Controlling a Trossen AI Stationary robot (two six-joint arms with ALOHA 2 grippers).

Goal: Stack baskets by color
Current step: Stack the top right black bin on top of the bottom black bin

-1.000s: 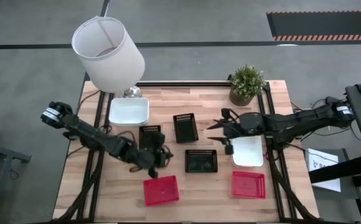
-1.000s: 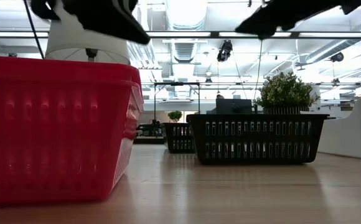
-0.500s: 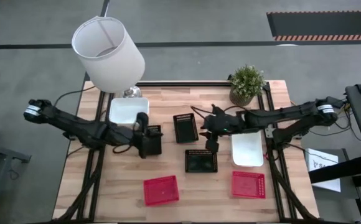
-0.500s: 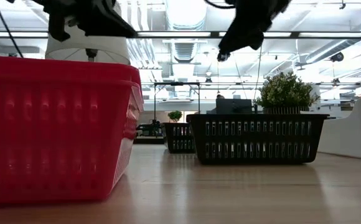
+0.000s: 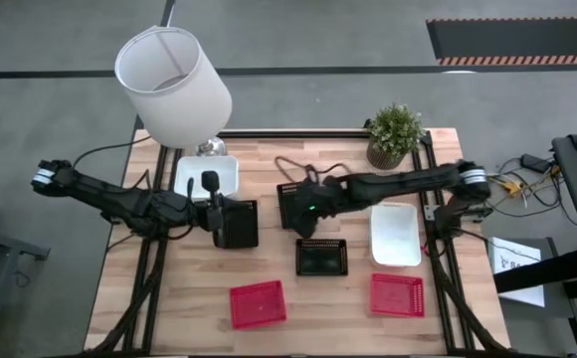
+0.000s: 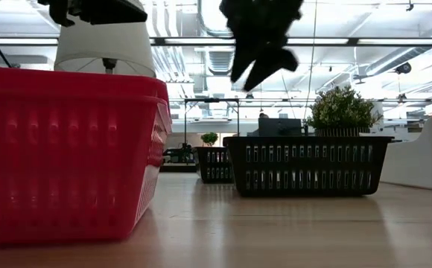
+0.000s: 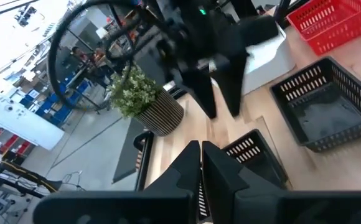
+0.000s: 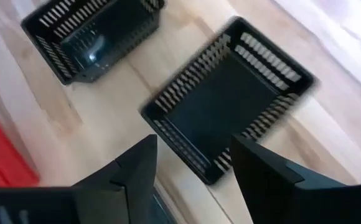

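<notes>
Two baskets (image 5: 258, 303) (image 5: 397, 294) are placed along the lower edge of the table (image 5: 269, 169); another basket (image 5: 321, 257) is set above and between them (mid-frame), with the plant (image 5: 394, 134) at upper right

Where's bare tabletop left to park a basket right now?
Bare wood lies between the red basket and the other red basket, and along the left edge beside the first one. The middle is crowded: black baskets, the left end effector and the right end effector.

open-plan lab: exposed ceiling ducts (image 6: 216, 56), strip lights.
</notes>
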